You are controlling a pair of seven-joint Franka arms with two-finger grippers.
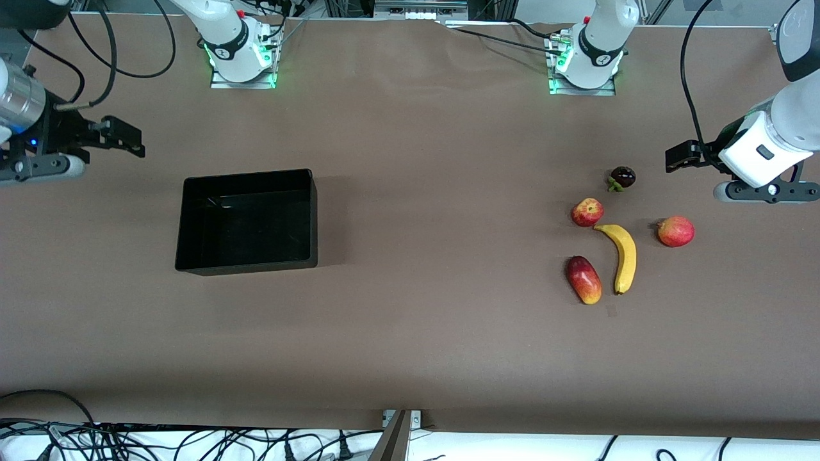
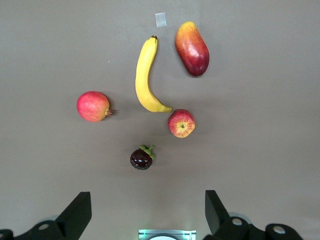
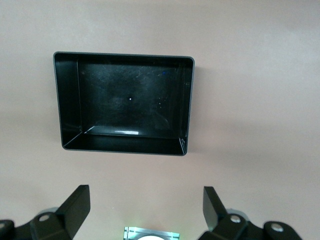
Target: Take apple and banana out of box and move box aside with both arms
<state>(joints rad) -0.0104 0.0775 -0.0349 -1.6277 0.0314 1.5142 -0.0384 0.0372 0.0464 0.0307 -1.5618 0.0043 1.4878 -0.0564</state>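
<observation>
The yellow banana (image 1: 624, 256) and the small red apple with yellow streaks (image 1: 587, 212) lie side by side on the brown table toward the left arm's end. Both show in the left wrist view, banana (image 2: 145, 75) and apple (image 2: 181, 123). The black box (image 1: 246, 174) stands empty toward the right arm's end and shows in the right wrist view (image 3: 122, 145). My left gripper (image 1: 680, 157) hangs over the table beside the fruits, open and empty (image 2: 147, 202). My right gripper (image 1: 122, 137) hangs over the table beside the box, open and empty (image 3: 145, 200).
An oblong red-yellow mango (image 1: 583, 280) lies beside the banana, nearer the front camera. A larger plain-red round fruit (image 1: 676, 231) lies beside the banana toward the left arm's end. A dark mangosteen (image 1: 623, 177) lies farther from the camera than the apple.
</observation>
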